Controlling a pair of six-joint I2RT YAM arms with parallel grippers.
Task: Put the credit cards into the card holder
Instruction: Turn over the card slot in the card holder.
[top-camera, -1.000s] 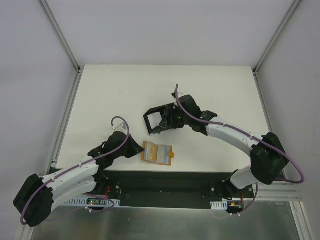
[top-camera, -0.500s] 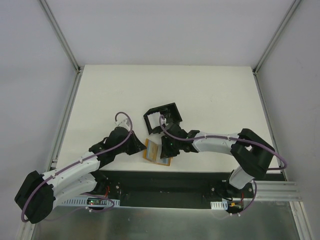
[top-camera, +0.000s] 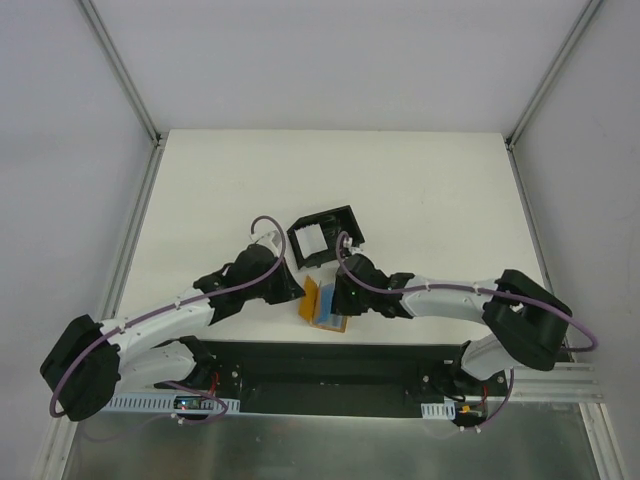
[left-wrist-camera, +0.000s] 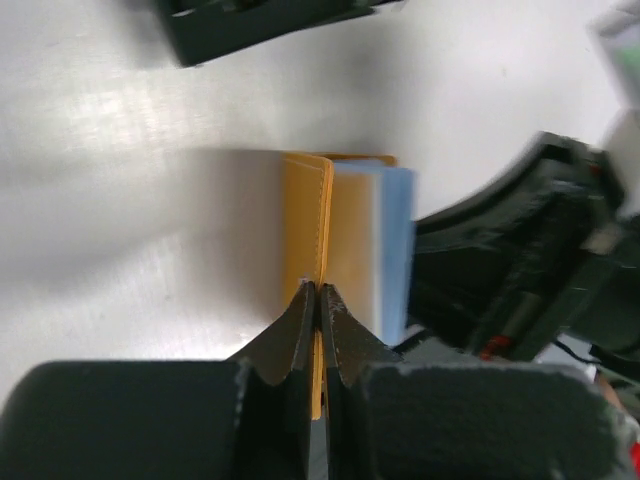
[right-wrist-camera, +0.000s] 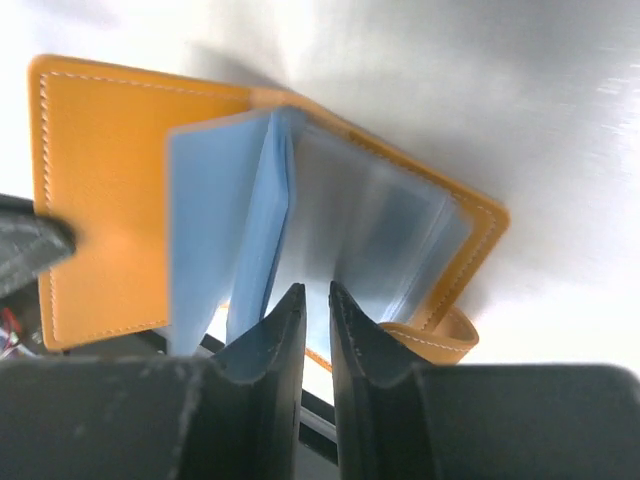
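- The left gripper (left-wrist-camera: 317, 300) is clamping tight on the raised cover of the tan-orange folding wallet (left-wrist-camera: 350, 230).
- The right gripper (right-wrist-camera: 317, 300) is reaching, jaws nearly together, among its clear sleeves (right-wrist-camera: 400, 230); I cannot tell whether it has hold of one.
- The black open-topped plastic card holder (top-camera: 325, 238) is sitting just behind.

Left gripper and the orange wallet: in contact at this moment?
Touching. The left wrist view shows the left gripper pinched shut on the raised cover edge of the orange wallet, with no gap on either side.

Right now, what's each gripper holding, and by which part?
The left gripper pinches the wallet by its orange cover's edge. The right gripper is narrowed among the inner sleeves; grip cannot be told.
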